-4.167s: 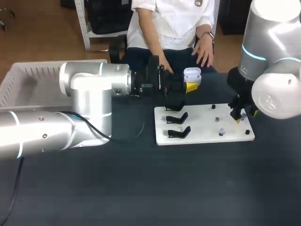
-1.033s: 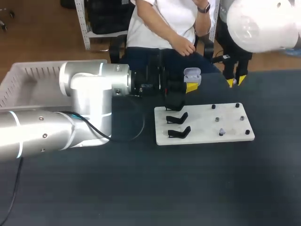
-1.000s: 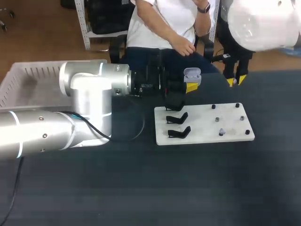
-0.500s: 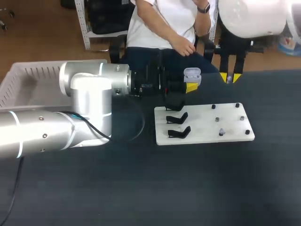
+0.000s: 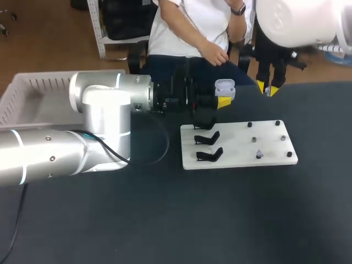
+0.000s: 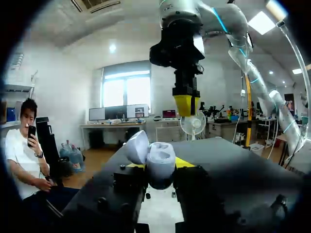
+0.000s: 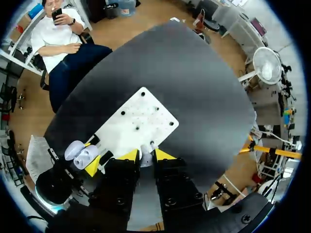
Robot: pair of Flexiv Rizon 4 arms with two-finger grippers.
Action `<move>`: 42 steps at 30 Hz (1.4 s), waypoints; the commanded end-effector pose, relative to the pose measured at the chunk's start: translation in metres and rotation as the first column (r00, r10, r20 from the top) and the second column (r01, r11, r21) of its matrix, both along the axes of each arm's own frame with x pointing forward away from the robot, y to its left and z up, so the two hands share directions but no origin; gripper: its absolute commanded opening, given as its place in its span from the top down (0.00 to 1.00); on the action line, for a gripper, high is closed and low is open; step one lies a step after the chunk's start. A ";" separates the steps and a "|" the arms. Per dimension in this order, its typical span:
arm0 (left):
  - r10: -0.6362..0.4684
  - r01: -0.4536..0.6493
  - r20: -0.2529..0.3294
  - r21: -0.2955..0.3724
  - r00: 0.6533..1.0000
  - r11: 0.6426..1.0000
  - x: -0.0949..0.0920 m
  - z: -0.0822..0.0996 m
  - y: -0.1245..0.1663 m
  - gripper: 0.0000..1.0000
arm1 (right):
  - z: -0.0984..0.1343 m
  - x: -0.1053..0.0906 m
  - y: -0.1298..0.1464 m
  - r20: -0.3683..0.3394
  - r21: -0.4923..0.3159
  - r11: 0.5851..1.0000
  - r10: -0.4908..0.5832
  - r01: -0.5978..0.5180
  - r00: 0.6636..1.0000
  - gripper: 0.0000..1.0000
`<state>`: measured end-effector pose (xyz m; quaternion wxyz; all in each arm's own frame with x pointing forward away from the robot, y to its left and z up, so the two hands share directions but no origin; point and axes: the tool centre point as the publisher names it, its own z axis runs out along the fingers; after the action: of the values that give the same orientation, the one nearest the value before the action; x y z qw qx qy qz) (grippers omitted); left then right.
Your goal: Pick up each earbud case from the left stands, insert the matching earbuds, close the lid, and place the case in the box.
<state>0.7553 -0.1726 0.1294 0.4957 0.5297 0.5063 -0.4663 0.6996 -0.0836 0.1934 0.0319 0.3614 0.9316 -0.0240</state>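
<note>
Tabletop (image 5: pixel 165 220) of dark cloth carries everything. The left arm (image 5: pixel 82 137) lies across its left half, and the right arm (image 5: pixel 297 22) comes in above the far right corner. A white box (image 5: pixel 27 93) sits at the far left corner. A white board (image 5: pixel 236 159) lies right of the middle, with black stands (image 5: pixel 208 155) along its left edge and small black pegs (image 5: pixel 283 138) over its right half. The left gripper (image 6: pixel 156 167) is level with the table's far edge, just past the board's far left corner. Its fingers are clamped from both sides on the earbud case (image 6: pixel 160 158), whose lid stands open. The right gripper (image 7: pixel 145 156) hangs high over the far edge, beyond the board's far right corner, ahead of and above the open case in the left wrist view. Its yellow tips are nearly together, pinching a small pale earbud (image 7: pixel 145 158). A second earbud (image 5: pixel 258 154) sits on a peg near the board's near edge.
</note>
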 end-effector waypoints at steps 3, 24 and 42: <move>0.004 -0.004 0.004 -0.004 1.000 1.000 -0.001 -0.001 0.000 1.00 | -0.001 -0.006 -0.002 0.015 0.001 1.000 -0.004 0.004 1.000 1.00; 0.004 -0.004 0.004 -0.004 1.000 1.000 -0.001 -0.001 0.000 1.00 | 0.023 0.020 0.046 0.100 0.021 0.968 -0.252 0.251 0.962 1.00; 0.004 -0.004 0.004 -0.004 1.000 1.000 -0.001 -0.001 0.000 1.00 | 0.012 0.035 0.073 0.098 0.052 0.970 -0.243 0.238 0.965 1.00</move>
<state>0.7553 -0.1726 0.1294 0.4956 0.5297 0.5063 -0.4663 0.7327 -0.0132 0.2076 0.0705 0.4718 0.8788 0.0123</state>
